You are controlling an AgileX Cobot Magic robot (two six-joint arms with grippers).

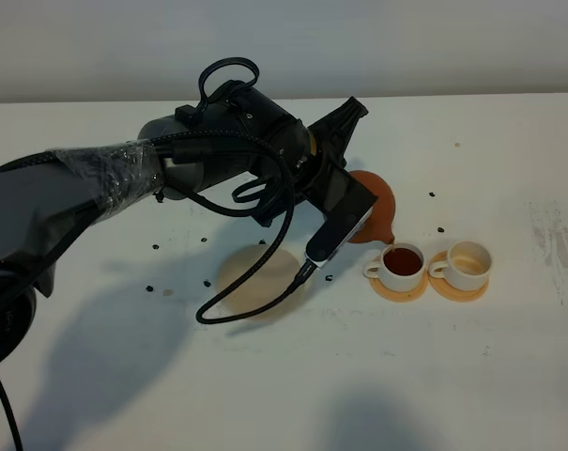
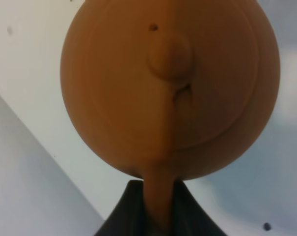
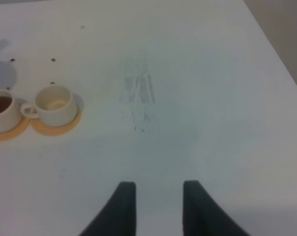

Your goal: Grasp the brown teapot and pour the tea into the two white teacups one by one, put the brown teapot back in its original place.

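My left gripper (image 1: 354, 202) is shut on the handle of the brown teapot (image 1: 377, 209) and holds it tilted, spout down, over the left white teacup (image 1: 401, 264). That cup holds dark tea. The right white teacup (image 1: 468, 263) shows a cream inside with no tea. Both stand on orange-tan coasters. The left wrist view is filled by the teapot (image 2: 170, 88), its lid knob facing the camera. The pale beige disc (image 1: 262, 283) lies bare under my left arm. My right gripper (image 3: 153, 196) is open above bare table; the cups (image 3: 52, 104) lie off to its side.
Small dark specks (image 1: 156, 248) are scattered over the white table (image 1: 509, 169). Faint grey scuff marks (image 1: 558, 249) show near the right edge. A black cable (image 1: 255, 272) loops from my left arm down over the disc.
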